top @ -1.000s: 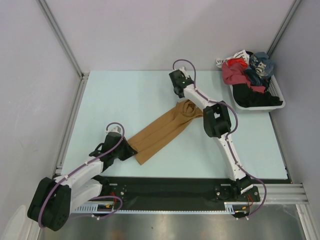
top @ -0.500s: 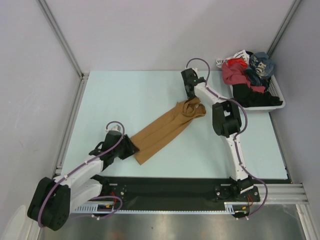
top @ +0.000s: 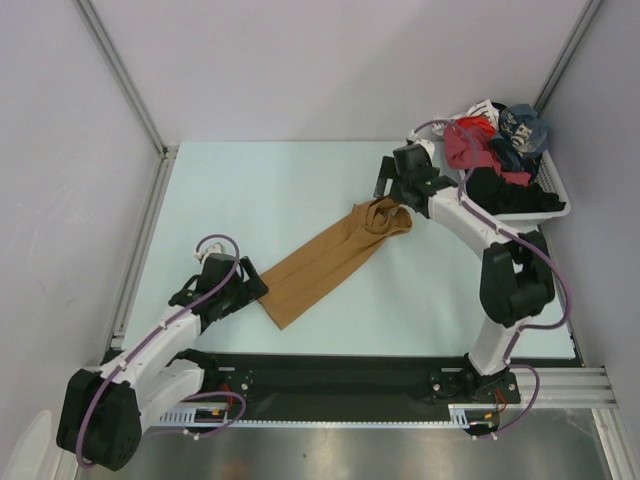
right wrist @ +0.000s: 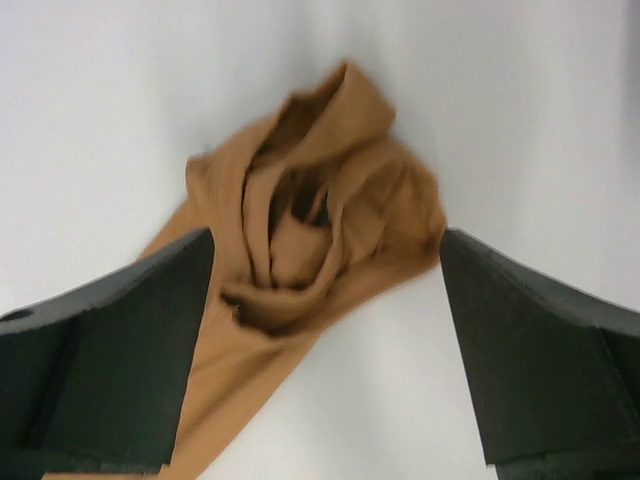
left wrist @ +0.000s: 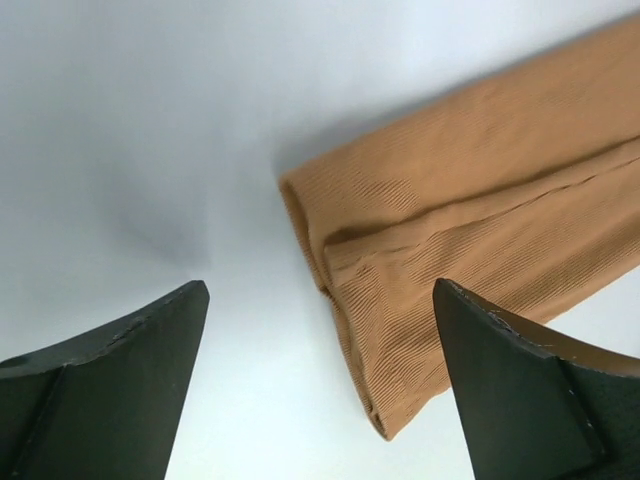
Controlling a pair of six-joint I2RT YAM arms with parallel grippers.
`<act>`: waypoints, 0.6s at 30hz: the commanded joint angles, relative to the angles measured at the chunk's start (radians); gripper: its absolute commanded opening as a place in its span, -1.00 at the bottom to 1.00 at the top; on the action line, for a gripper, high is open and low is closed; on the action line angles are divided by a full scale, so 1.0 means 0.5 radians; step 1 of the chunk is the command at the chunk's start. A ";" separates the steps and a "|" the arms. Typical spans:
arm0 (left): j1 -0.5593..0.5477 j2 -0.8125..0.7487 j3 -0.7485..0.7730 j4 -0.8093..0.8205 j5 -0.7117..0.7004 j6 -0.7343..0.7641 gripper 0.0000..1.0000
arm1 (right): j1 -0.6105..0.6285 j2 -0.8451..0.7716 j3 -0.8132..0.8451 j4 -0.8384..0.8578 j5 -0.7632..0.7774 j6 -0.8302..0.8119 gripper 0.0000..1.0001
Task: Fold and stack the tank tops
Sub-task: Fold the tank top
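Pale grey walls are enclosing a light blue-green table [top: 280,190], seen from above. Two white-and-black robot arms are reaching out from the near edge. The left arm [top: 160,335] is lying low across the near left corner. The right arm [top: 505,290] is rising along the right side and bending back toward the middle.

One plain tan-brown tank top of ribbed cloth [top: 325,262] is lying on the table as a long, narrow, folded strip. It is running diagonally from near left to far right. Its near end [left wrist: 480,200] is lying flat with a neat folded corner, and its far end [right wrist: 300,220] is bunching into a crumpled knot of straps.

At the far right corner a white plastic basket [top: 520,216] is sitting, holding a heap of red, black, white and blue garments [top: 490,150].

The left gripper [top: 252,287] is hovering just beside the strip's near end with its jaws spread wide and gripping nothing. Its own camera [left wrist: 320,290] is showing the cloth corner lying on the table between the two dark fingers [left wrist: 120,370].

The right gripper [top: 385,180] is hanging above the bunched far end, jaws likewise spread wide and empty [right wrist: 325,235].
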 commanded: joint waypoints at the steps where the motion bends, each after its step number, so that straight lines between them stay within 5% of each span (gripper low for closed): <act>1: 0.028 0.118 0.200 0.038 -0.067 0.127 1.00 | 0.007 -0.177 -0.312 0.176 -0.071 0.494 0.99; 5: 0.034 0.296 0.298 0.160 -0.046 0.228 0.99 | 0.044 -0.208 -0.478 0.109 0.049 1.036 0.99; 10: 0.043 0.576 0.390 0.252 -0.018 0.280 1.00 | 0.081 -0.098 -0.539 0.145 -0.080 1.234 0.99; 18: 0.083 0.794 0.366 0.430 0.031 0.305 0.30 | 0.044 0.071 -0.598 0.483 -0.224 1.237 0.93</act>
